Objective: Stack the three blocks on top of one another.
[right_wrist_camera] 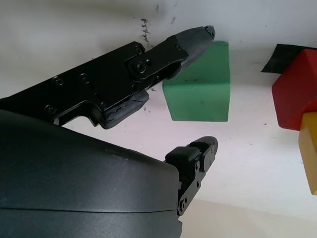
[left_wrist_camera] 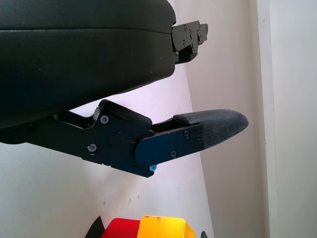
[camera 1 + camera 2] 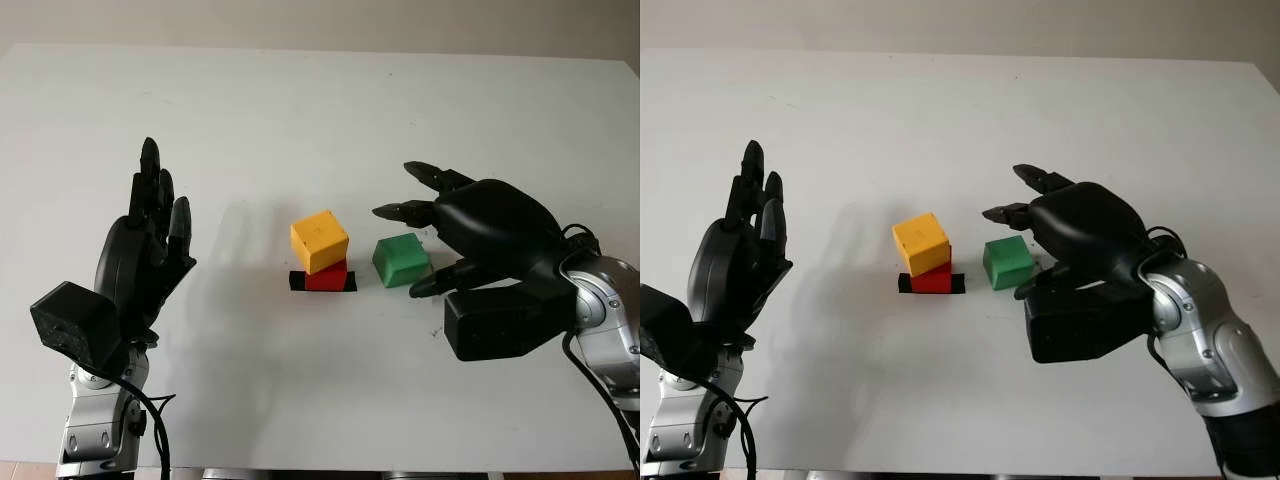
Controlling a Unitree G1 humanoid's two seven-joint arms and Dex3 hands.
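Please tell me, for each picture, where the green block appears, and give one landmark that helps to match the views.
Left eye view: green block on the table, right of the yellow-on-red stack, by the right hand.
Right eye view: green block right of centre, same neighbours.
Left wrist view: I do not find the green block here.
Right wrist view: green block near one finger of the right hand.
Shared landmark: yellow block on the red block.
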